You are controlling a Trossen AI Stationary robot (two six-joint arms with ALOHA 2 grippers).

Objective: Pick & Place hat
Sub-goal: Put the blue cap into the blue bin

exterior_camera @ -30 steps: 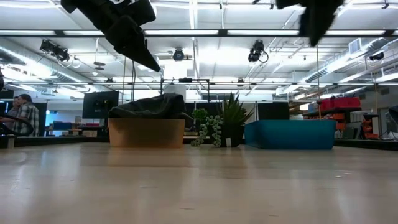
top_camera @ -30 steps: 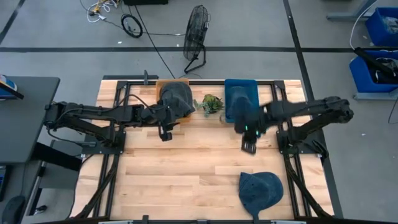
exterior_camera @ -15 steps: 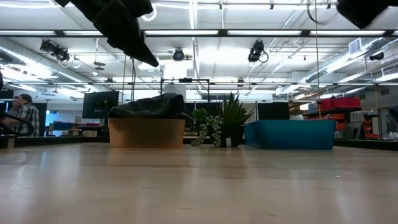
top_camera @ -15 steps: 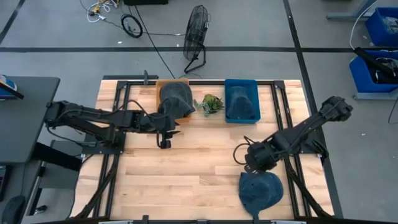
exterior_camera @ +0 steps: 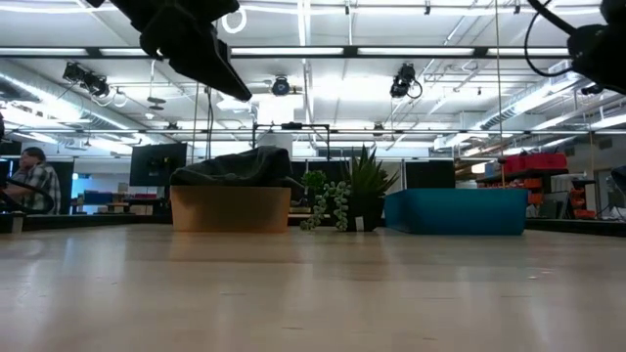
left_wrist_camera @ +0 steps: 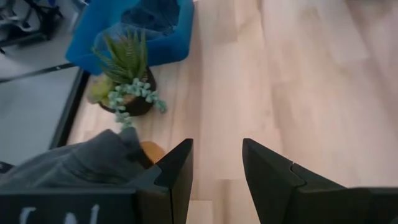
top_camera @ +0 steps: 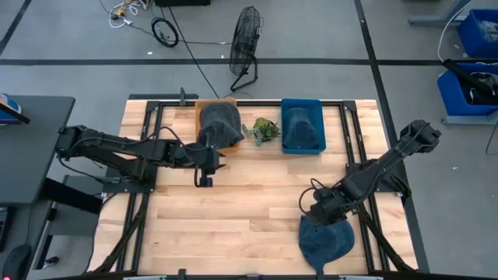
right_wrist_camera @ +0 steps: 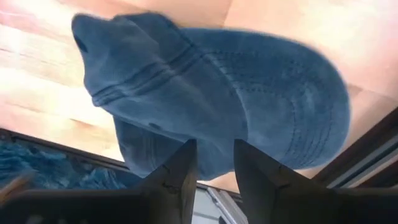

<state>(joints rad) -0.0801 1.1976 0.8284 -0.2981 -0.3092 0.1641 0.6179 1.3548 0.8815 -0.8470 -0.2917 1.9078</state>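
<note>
1. The right pincer (top_camera: 317, 211) is hovering right over the blue hat (top_camera: 327, 239) lying on the bench (top_camera: 233, 210) near its front edge, with the fingers standing a little apart and nothing between them.
2. The right wrist view is showing what the overhead view cannot: the hat (right_wrist_camera: 211, 106) is filling the space just ahead of the fingers (right_wrist_camera: 177, 171), its stitched crown rounded, one end of it bunching into ridged folds, and the fingertips are not yet gripping the cloth.
3. The left pincer (top_camera: 204, 173) is waiting at mid-bench, its fingers (left_wrist_camera: 177, 168) parted and empty, just beside a brown box (top_camera: 204, 105) that is carrying a grey hat (top_camera: 221, 124).
4. The left wrist view is adding a small potted plant (left_wrist_camera: 127, 78) ahead of that pincer and, beyond it, a blue bin (left_wrist_camera: 134, 31) with another blue hat (left_wrist_camera: 155, 12) inside.
5. The low view is lining up the brown box (exterior_camera: 230, 207), plant (exterior_camera: 347, 191) and blue bin (exterior_camera: 457, 212) along the far edge of the bench.
6. The bench is showing pale wooden planks inside a black frame.
7. Beyond it, the low view is taking in a hall with ceiling lights, and a person (exterior_camera: 34, 181) is sitting at the far left.
8. From above, a floor fan (top_camera: 245, 43) is standing on the grey floor behind the bench.
</note>
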